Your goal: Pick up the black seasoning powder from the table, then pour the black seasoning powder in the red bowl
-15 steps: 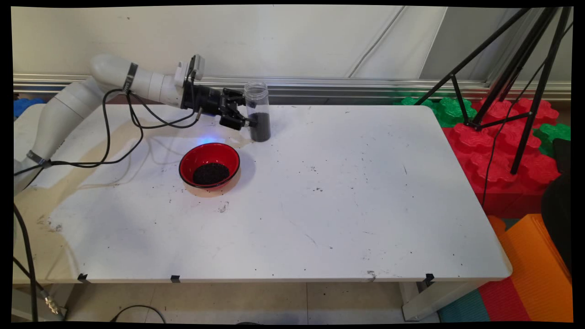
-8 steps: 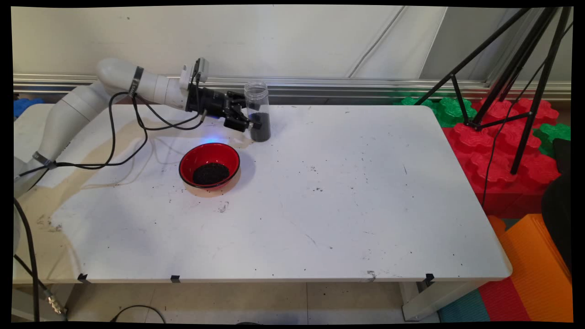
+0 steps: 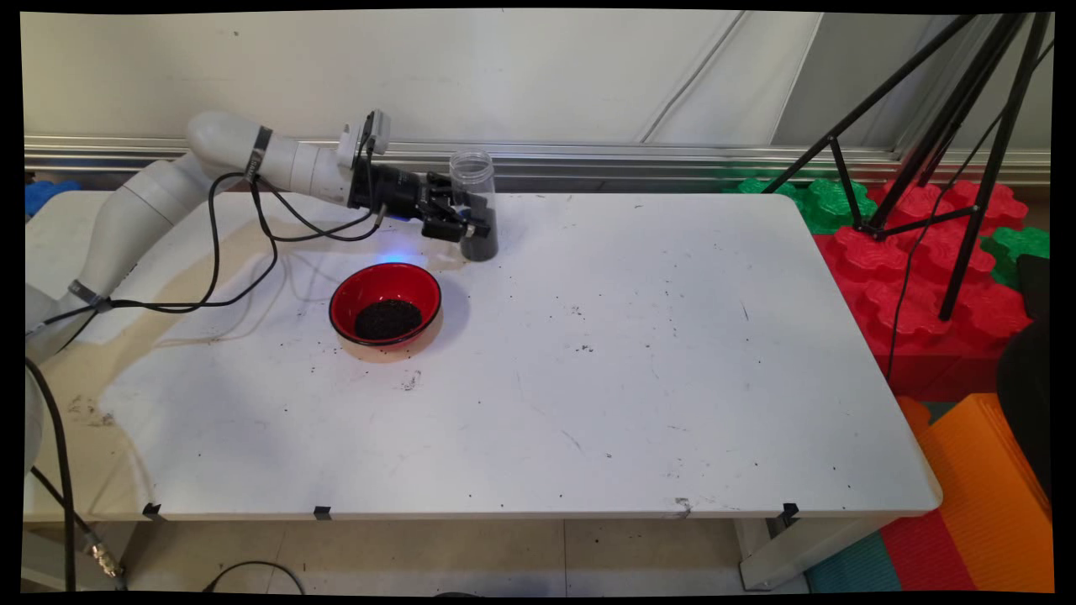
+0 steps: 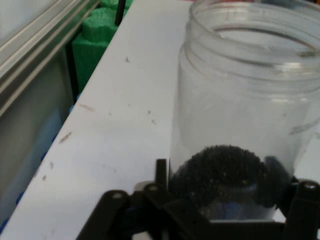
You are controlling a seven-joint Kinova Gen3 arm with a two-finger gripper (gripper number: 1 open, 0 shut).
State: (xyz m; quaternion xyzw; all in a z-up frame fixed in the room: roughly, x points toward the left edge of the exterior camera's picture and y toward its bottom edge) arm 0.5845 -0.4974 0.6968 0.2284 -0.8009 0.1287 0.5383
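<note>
Main view: end effector (image 3: 472, 223) closer around jar (image 3: 475, 204).

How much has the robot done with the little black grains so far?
Not done yet, though a heap of black grains lies in the red bowl. In hand: the claw is at the lower part of the clear jar, which stands upright on the table. Left: the jar's bottom holds more grains; nothing is pouring.
</note>
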